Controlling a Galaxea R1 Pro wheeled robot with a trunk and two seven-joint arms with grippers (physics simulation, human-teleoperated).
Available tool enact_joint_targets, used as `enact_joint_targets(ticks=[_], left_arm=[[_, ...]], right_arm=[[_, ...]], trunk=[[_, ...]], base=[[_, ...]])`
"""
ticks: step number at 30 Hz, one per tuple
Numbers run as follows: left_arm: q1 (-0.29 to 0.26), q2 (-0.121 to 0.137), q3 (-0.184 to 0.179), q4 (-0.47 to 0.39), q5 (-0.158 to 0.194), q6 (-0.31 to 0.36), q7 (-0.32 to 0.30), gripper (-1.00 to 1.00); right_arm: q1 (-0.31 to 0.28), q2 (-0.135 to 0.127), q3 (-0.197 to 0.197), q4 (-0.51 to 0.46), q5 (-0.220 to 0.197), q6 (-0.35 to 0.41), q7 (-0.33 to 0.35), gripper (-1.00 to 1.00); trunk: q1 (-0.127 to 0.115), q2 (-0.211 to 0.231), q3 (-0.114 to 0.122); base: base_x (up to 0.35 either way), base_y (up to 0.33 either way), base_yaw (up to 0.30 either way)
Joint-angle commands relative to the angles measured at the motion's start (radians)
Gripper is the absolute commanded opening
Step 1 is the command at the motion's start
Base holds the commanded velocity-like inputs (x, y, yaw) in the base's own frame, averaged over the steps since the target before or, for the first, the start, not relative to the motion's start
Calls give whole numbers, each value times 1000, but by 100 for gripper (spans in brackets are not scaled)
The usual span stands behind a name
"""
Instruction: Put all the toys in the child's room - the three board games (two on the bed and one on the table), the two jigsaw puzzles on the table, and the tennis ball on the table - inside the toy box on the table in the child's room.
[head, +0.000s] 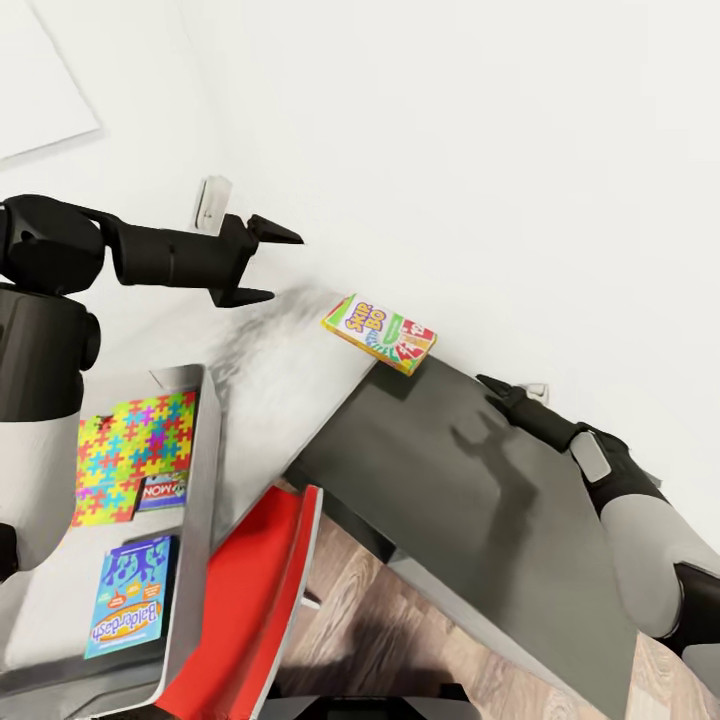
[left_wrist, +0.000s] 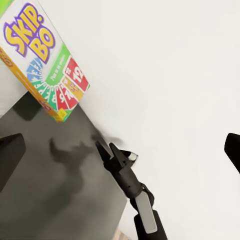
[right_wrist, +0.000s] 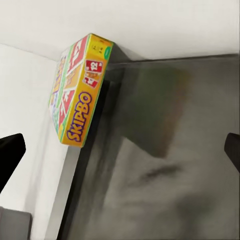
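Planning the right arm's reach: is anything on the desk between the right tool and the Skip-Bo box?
Nothing visible. The dark table top lies bare between the right tool and the Skip-Bo box, which sits near the wall.

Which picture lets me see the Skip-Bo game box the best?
The left wrist view: the Skip-Bo box is big there, its whole lid and letters easy to read. The head view shows the box small, lying at the back of the desk by the wall. The right wrist view shows it from the side, mostly its edge.
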Motion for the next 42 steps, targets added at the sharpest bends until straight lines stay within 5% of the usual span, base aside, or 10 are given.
enact_joint_targets(ticks=[1, 30, 42], left_arm=[[-1, 0, 0, 0, 4, 7, 6, 100], [33, -3, 2, 2, 4, 13, 5, 100], [31, -3, 6, 2, 4, 13, 5, 100]], right_arm=[[-1, -1, -3, 0, -7, 7, -2, 100], [-2, -13, -45, -5, -24, 4, -23, 100], [-3, -6, -90, -2, -26, -36, -97, 100]], trunk=[[0, -1, -1], [0, -1, -1], [0, -1, -1]], base=[[0, 0, 258], [0, 0, 89], [0, 0, 1]])
